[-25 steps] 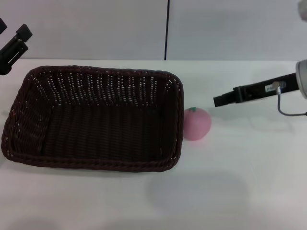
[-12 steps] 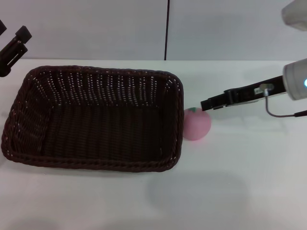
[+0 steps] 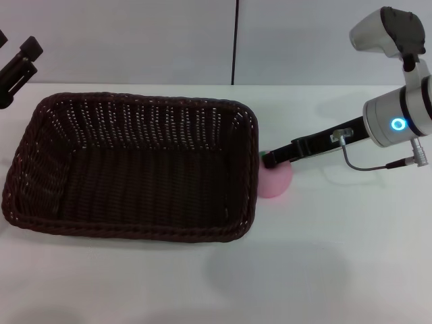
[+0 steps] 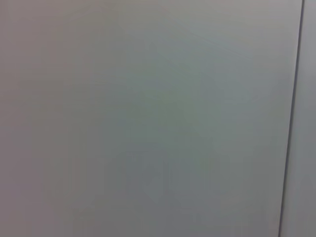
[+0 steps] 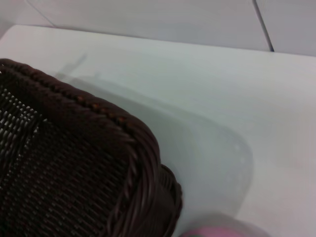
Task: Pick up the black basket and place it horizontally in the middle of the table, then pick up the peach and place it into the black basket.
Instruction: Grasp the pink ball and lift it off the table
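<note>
The black basket (image 3: 131,167) lies flat on the table (image 3: 337,256), filling the left and middle of the head view. The peach (image 3: 277,181) sits just beside its right rim. The right gripper (image 3: 270,159) reaches from the right and covers the peach's top; whether its fingers are spread I cannot tell. The left gripper (image 3: 17,67) stays at the upper left edge, apart from the basket, its fingers spread.

Table (image 3: 351,256) with basket (image 3: 135,169), peach (image 3: 278,183)

Dark woven black basket (image 3: 131,165) lies flat and lengthwise on the white table (image 3: 324,256), interior empty; pink peach (image 3: 277,181) rests on the table just beside its right end.
</note>
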`<state>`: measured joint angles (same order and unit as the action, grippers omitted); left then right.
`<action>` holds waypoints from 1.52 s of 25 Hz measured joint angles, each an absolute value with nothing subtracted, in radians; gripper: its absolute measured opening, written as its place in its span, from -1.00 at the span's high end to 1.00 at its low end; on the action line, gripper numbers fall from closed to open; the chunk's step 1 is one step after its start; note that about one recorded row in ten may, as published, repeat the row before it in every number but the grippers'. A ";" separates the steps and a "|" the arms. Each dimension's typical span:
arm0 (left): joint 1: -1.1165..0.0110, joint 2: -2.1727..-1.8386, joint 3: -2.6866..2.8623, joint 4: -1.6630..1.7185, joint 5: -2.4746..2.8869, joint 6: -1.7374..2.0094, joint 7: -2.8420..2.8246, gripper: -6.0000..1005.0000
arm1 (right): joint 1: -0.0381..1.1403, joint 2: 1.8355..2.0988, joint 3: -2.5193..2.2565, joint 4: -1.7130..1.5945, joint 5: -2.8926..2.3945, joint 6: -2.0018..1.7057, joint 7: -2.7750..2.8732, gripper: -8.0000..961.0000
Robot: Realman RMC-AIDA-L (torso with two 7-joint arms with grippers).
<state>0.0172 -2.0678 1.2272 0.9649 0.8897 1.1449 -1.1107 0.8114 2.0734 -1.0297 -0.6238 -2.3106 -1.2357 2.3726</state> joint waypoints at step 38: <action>0.016 -2.067 1.221 0.975 0.890 1.189 -1.124 -0.37 | 0.635 2.073 -1.078 -1.330 -2.247 -1.461 2.535 0.94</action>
